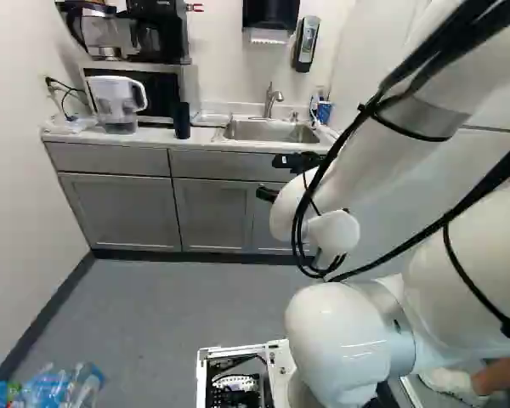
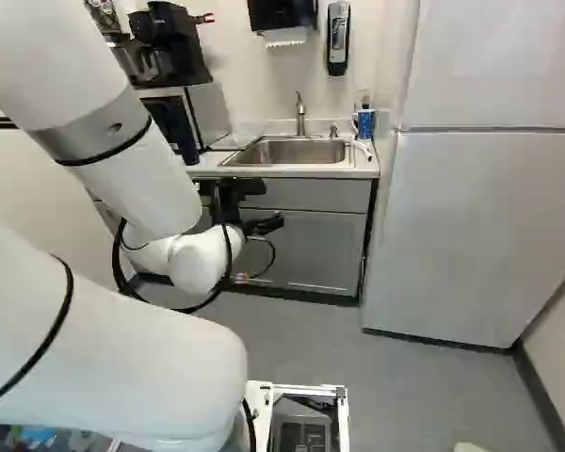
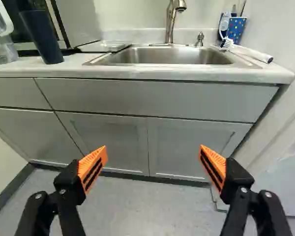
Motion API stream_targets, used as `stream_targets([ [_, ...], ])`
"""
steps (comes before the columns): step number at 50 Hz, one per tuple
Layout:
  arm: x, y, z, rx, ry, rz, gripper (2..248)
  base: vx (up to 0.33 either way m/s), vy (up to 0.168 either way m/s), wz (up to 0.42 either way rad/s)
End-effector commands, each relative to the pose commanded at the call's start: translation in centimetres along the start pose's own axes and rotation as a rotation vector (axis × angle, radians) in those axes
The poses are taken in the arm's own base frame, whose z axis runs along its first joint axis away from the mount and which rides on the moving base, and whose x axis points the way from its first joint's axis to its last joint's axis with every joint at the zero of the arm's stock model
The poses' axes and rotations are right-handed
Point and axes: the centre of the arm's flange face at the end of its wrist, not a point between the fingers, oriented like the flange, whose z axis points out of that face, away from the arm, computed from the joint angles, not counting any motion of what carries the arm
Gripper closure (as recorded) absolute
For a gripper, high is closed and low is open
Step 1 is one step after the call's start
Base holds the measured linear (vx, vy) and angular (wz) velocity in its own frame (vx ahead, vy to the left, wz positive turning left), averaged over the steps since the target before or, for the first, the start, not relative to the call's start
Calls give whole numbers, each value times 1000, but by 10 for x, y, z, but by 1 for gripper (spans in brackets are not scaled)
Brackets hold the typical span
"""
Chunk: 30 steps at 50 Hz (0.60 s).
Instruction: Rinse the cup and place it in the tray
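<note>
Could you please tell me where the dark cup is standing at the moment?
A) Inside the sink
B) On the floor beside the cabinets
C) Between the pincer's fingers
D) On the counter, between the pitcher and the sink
D: the dark cup stands on the counter, with the pitcher to one side and the sink to the other.

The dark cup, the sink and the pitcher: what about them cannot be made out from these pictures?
Inside of the dark cup: hidden by its wall in the wrist view.
Floor of the sink: hidden by its front rim in the wrist view.
Any water in the pitcher: too small to tell in the left base view.
</note>
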Motion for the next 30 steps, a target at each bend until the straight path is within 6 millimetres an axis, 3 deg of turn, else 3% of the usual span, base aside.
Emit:
stream_targets([
  [30, 1, 0, 1, 0, -1, 0, 3, 0, 0, 0],
])
